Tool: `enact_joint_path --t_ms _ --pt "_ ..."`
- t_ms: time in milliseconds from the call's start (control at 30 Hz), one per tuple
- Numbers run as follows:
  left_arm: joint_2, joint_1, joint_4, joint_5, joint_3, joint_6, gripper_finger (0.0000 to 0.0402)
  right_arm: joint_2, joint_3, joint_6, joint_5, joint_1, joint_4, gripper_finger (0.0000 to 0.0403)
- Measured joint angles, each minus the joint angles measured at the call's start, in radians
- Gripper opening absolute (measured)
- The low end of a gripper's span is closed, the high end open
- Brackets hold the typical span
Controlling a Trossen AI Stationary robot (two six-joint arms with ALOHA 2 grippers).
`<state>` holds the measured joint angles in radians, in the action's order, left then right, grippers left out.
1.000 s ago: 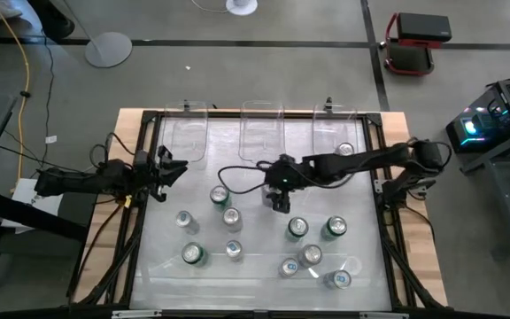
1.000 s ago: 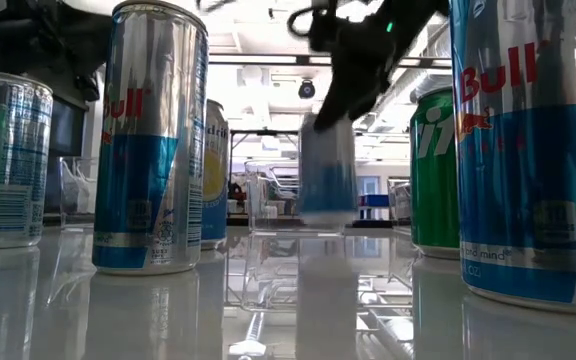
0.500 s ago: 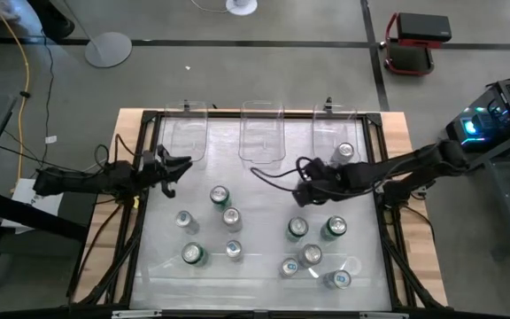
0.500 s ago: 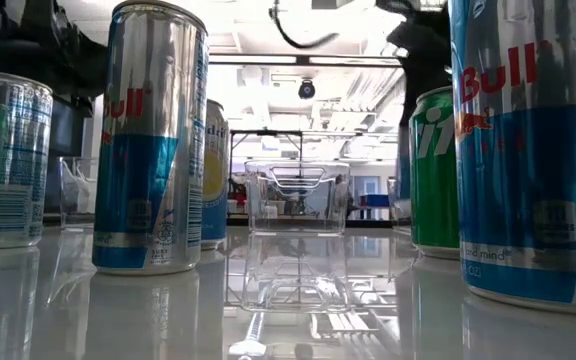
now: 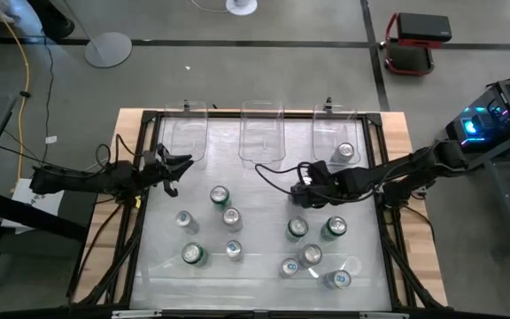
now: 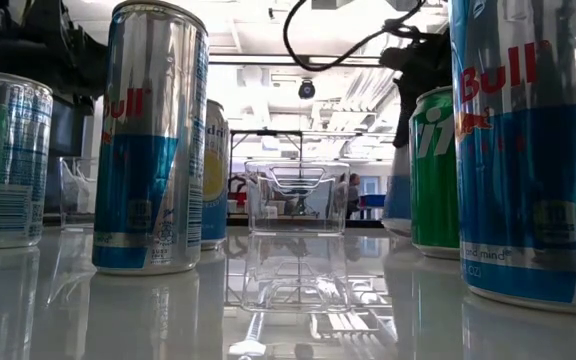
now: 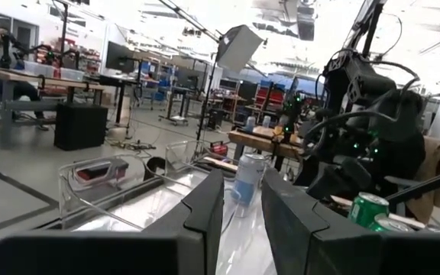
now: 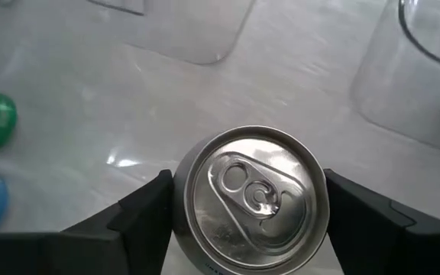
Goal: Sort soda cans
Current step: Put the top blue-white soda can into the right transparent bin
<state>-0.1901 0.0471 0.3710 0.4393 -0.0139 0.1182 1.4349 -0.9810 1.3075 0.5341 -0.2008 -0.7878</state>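
Several soda cans stand upright on the white table (image 5: 259,275), among them green ones (image 5: 297,228) (image 5: 335,228) and a silver-and-blue one (image 6: 153,140). One more can (image 5: 344,151) stands in the far right clear bin (image 5: 326,124). My right gripper (image 5: 306,190) (image 8: 247,202) is shut on a silver-topped can (image 8: 250,191), right of the table's middle. In the low view that can (image 6: 399,195) shows behind a green can (image 6: 433,170). My left gripper (image 5: 172,167) (image 7: 243,191) waits at the left edge with a narrow gap between its fingers and nothing in it. My right gripper pinches the can's upper side wall (image 8: 180,200) between its two fingers, one finger (image 8: 140,218) on each side just below the rim. It comes slanting down from the table's right. The can stands upright; whether its base touches the table I cannot tell.
Three clear bins (image 5: 187,133) (image 5: 262,133) (image 5: 326,124) line the far edge. Black frame rails (image 5: 138,204) run along the table's sides. Bare table lies between the left and right groups of cans.
My right gripper has carried the can from the table's middle toward the right edge, rolling its wrist on the way; the can stays upright. In the low view the can has gone from the centre to behind the green can. My left gripper has turned slightly in place.
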Motion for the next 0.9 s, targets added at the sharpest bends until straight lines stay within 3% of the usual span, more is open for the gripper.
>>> enact_joint_path --t_ms 200,900 --pt "-0.002 0.000 -0.006 -0.001 0.000 0.008 0.0078 0.005 0.000 -0.020 -0.012 -0.003 0.005 0.0314" --pt "-0.002 0.000 -0.008 -0.002 0.000 0.020 0.0078 0.008 -0.001 -0.138 0.024 -0.003 0.115 0.0321"
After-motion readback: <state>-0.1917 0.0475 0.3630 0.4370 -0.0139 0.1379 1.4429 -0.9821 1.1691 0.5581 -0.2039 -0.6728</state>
